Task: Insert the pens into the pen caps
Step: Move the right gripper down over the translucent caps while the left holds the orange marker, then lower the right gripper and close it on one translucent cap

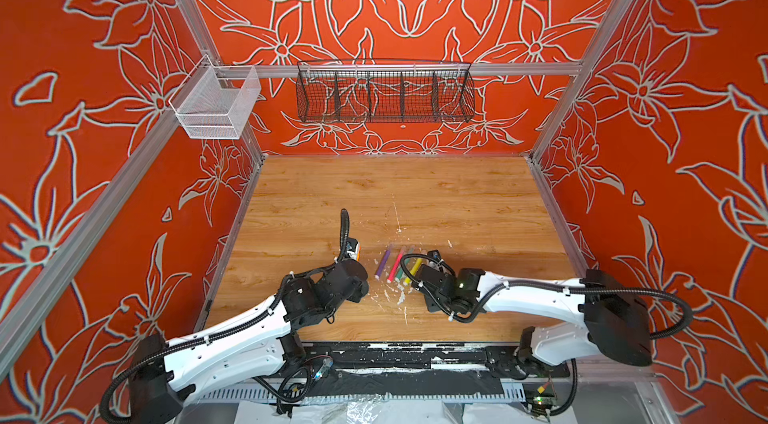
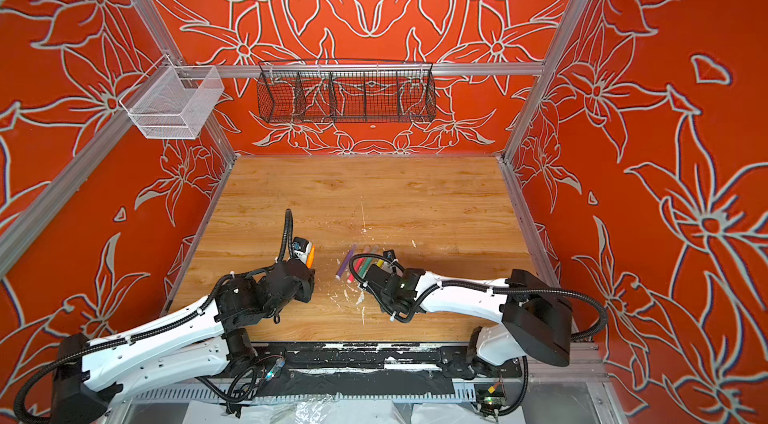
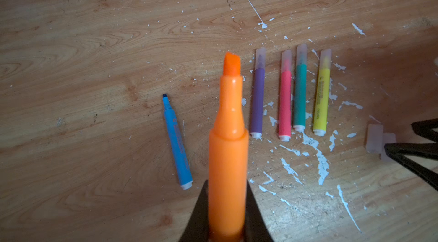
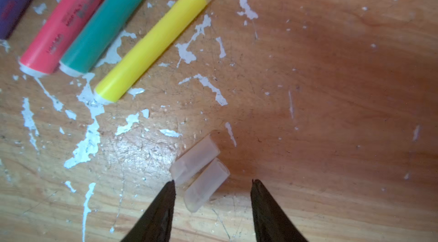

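Note:
My left gripper (image 3: 227, 182) is shut on an uncapped orange pen (image 3: 227, 146), which it holds above the table with the chisel tip pointing away; the same pen (image 1: 356, 252) shows in both top views. A blue pen (image 3: 177, 143) lies uncapped on the wood. The purple (image 3: 258, 101), pink (image 3: 285, 103), green (image 3: 300, 96) and yellow (image 3: 320, 98) pens lie in a row, each with a clear cap on. My right gripper (image 4: 213, 182) is open and low over two loose pen caps (image 4: 194, 159) (image 4: 206, 185) that lie side by side. One fingertip is beside the nearer cap.
White paint flecks (image 4: 90, 139) cover the wooden table (image 1: 415, 193) around the pens. A black wire basket (image 1: 384, 92) hangs on the back rail and a white mesh basket (image 1: 216, 104) hangs at the back left. Metal frame rails edge the table.

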